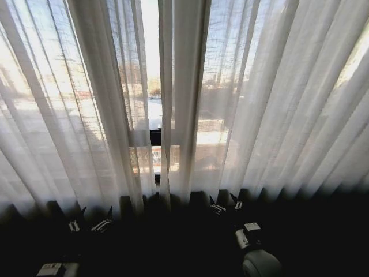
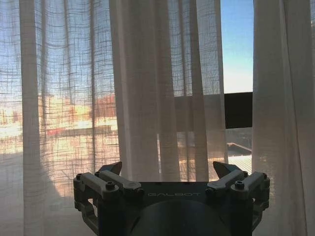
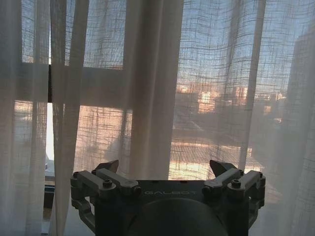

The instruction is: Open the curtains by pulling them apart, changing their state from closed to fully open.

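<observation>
My left gripper (image 2: pixel 167 172) and right gripper (image 3: pixel 166 169), fingers released, face the curtains (image 1: pixel 184 98): light, soft sheer fabric; I would pinch each panel's inner edge.

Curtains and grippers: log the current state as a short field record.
curtains: two sheer panels, left panel and right panel, hanging nearly closed
gap: narrow slit at the middle, sky and a dark window bar visible through it
left gripper: open, low in front of left panel, holding nothing
right gripper: open, low in front of right panel, holding nothing
task state: curtains not yet pulled apart
</observation>
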`<state>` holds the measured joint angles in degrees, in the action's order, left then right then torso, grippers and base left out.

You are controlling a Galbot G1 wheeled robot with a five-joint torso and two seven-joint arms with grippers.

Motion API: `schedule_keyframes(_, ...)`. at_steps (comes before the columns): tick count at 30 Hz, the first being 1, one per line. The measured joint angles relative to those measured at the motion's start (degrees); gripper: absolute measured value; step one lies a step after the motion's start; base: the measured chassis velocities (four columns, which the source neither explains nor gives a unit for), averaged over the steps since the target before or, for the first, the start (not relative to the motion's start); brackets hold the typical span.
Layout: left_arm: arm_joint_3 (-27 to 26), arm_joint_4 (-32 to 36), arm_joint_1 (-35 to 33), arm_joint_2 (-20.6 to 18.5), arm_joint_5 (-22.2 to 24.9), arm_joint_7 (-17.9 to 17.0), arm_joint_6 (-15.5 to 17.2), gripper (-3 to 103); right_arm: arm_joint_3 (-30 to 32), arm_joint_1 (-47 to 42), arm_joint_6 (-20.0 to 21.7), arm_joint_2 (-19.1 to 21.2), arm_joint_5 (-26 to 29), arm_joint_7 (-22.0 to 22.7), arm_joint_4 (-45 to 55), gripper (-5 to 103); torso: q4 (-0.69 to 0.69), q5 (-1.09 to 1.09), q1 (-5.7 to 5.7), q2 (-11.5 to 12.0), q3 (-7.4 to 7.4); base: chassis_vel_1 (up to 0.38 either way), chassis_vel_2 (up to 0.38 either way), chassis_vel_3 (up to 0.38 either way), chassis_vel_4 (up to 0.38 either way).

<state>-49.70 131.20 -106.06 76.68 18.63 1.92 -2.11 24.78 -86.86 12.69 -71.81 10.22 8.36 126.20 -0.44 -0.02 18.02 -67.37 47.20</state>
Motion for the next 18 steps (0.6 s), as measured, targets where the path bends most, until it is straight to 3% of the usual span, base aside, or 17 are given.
schedule_keyframes(8, 0.03, 0.01, 0.09, 0.07, -0.08, 0.00, 0.00, 100, -0.57, -0.06, -0.04, 0.00, -0.58, 0.00, -0.16, 100, 0.00, 0.03, 0.00, 0.00, 0.00, -0.076, 0.485, 0.111, -0.488)
schedule_keyframes(15, 0.00, 0.05, 0.13, 0.12, -0.13, -0.02, 0.09, 100, -1.32, 0.02, -1.31, -0.01, -2.12, 0.12, -1.34, 100, 0.01, 0.04, -0.03, -0.01, -0.01, 0.079, 0.418, -0.076, -0.395)
schedule_keyframes(18, 0.02, 0.02, 0.13, 0.32, -0.26, -0.13, 0.36, 100, -2.47, 0.96, -0.97, 0.22, -1.00, -0.10, -2.22, 100, 0.00, -0.02, 0.00, 0.00, -0.01, 0.078, 0.163, -0.085, -0.216)
